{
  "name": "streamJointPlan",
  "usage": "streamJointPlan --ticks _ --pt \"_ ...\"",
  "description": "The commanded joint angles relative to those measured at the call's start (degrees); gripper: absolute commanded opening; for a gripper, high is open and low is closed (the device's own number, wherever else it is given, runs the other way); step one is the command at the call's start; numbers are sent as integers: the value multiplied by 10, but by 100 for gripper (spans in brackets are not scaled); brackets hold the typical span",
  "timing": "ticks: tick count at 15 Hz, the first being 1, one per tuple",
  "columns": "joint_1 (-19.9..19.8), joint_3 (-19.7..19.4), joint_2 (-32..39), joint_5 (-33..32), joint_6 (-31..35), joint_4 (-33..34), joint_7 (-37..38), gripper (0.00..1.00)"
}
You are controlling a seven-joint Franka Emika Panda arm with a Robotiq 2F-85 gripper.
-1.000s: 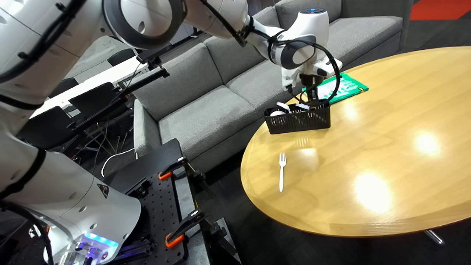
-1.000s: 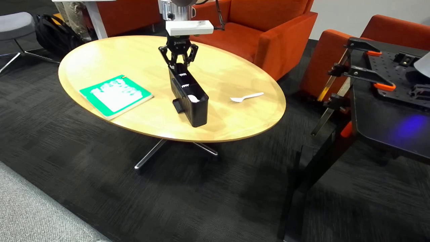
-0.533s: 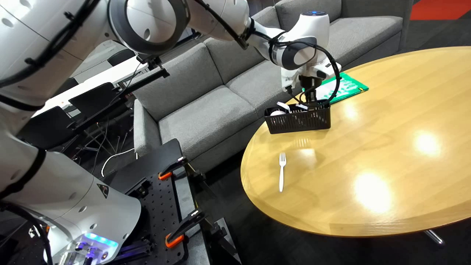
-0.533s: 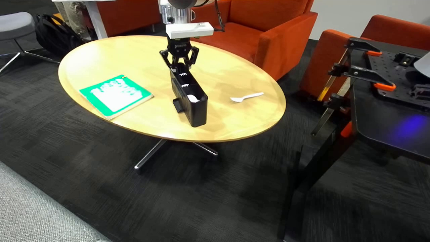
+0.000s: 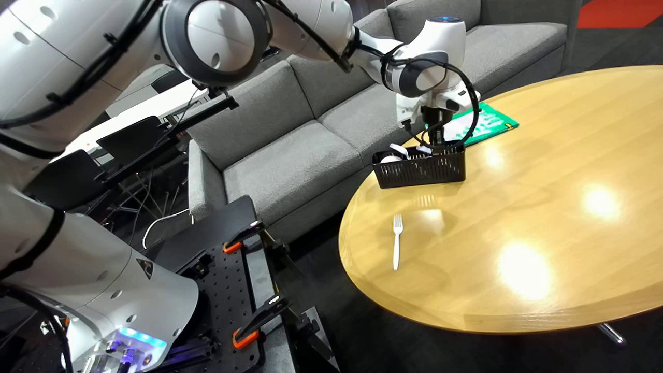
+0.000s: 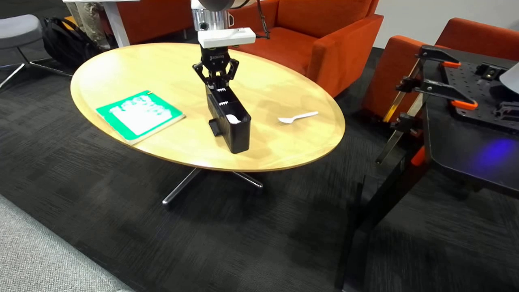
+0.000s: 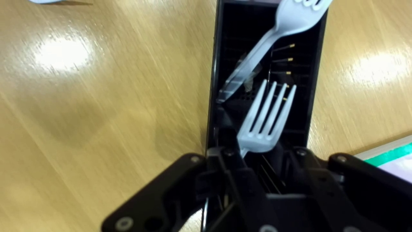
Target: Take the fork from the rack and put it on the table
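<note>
The black rack (image 5: 422, 172) stands on the round light-wood table (image 5: 559, 207); it also shows in an exterior view (image 6: 240, 136) and the wrist view (image 7: 211, 106). In the wrist view a white fork (image 7: 262, 129) stands in the rack, tines up, its neck between my fingers beside the left one. A second white fork (image 7: 257, 53) leans farther along the rack. Another white fork (image 5: 397, 243) lies flat on the table, also seen in an exterior view (image 6: 298, 117). My gripper (image 6: 219, 83) points down into one end of the rack, partly open; its fingertips (image 7: 257, 158) are dark and partly hidden.
A green-and-white sheet (image 6: 140, 112) lies on the table beside the rack. A grey sofa (image 5: 290, 145) borders the table in an exterior view; an orange armchair (image 6: 300, 48) stands behind it in an exterior view. Another white utensil (image 6: 233, 119) sits in the rack's far compartment.
My gripper has lowered slightly into the rack's end, and its fingers look a little closer together. The rack shifted very slightly early on. The fork on the table has not moved.
</note>
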Motion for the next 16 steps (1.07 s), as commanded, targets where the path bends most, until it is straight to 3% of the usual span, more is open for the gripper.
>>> streamJointPlan --ticks 1,8,16 --pt "0 -3 15 -18 -33 39 33 7" --pt "4 -19 -30 -23 -38 18 45 7" --pt "8 -39 -136 -21 -63 -35 32 7"
